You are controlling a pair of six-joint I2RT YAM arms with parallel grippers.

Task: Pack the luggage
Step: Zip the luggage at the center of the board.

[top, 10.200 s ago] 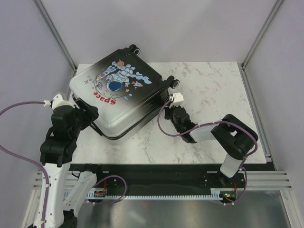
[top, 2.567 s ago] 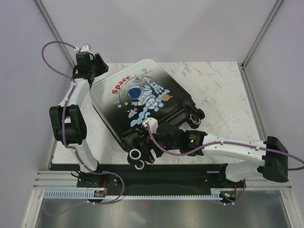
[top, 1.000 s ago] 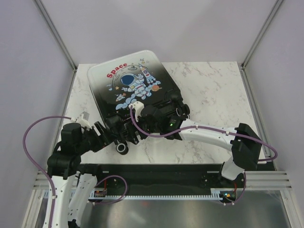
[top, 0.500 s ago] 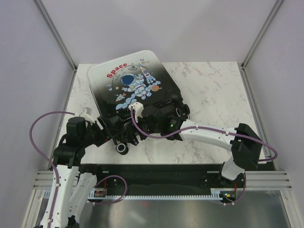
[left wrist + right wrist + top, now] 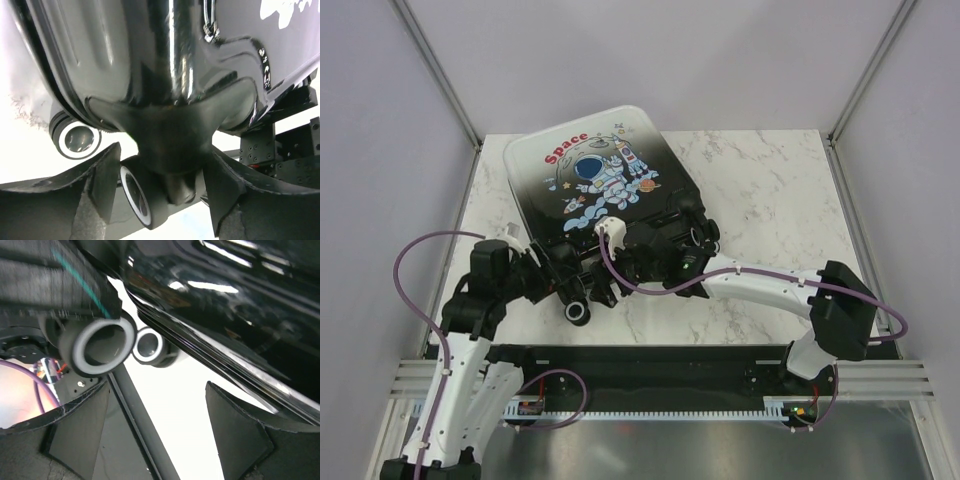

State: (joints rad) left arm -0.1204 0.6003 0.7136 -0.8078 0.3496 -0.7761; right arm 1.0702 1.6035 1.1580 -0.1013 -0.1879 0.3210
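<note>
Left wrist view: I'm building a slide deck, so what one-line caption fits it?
Left hand, open, straddles a wheel mount at the luggage's glossy black corner.

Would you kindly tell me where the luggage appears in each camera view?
Top external: luggage on the table's left half.
Left wrist: luggage fills the upper frame.
Right wrist: luggage crosses the upper right.
Shared landmark: white-rimmed wheels.
</note>
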